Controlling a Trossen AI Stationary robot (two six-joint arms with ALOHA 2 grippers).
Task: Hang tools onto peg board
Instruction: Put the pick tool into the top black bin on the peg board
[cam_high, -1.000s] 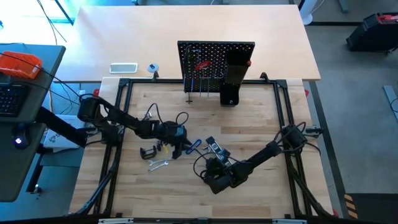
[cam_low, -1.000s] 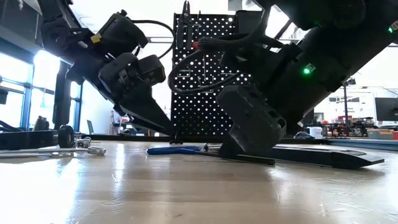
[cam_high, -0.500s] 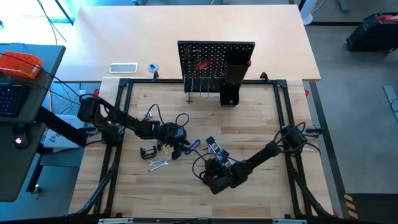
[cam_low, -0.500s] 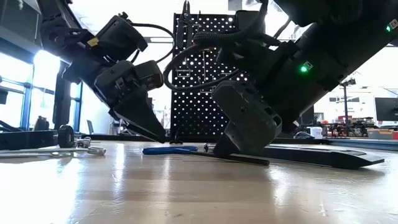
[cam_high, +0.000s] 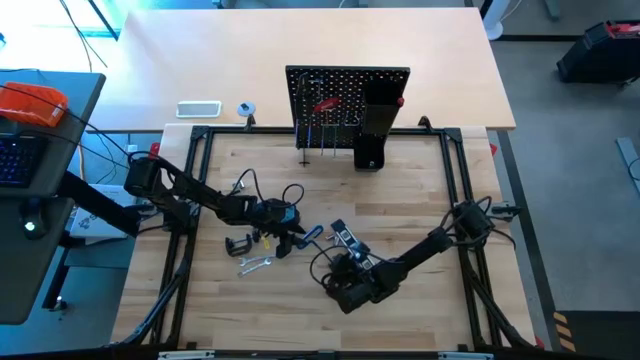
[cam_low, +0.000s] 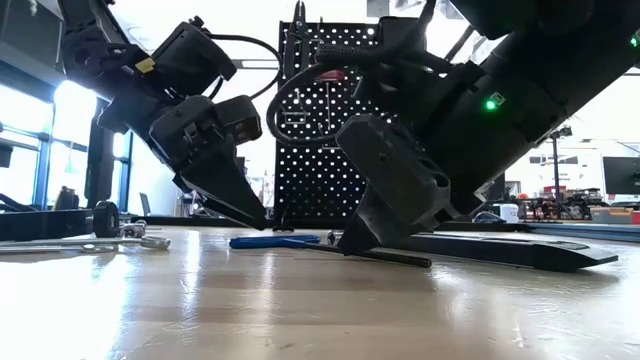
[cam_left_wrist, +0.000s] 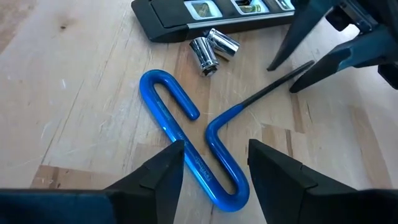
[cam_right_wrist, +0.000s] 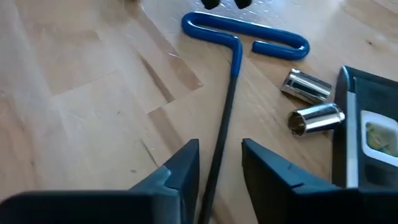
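The left gripper (cam_left_wrist: 214, 168) had its jaws parted over the blue T-handle hex key (cam_left_wrist: 186, 140), straddling the handle loop without pinching it. The right gripper (cam_right_wrist: 219, 165) stood open too, its fingers either side of the key's dark shaft, which lay flat on the table (cam_high: 400, 200). Two silver sockets (cam_left_wrist: 213, 47) and the black-and-silver bar (cam_left_wrist: 205, 14) lay just beside the key. The peg board (cam_high: 335, 95) stood upright at the table's far edge, well apart, with bare wood between.

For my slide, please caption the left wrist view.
Open left gripper above the blue T-handle hex key on the table.
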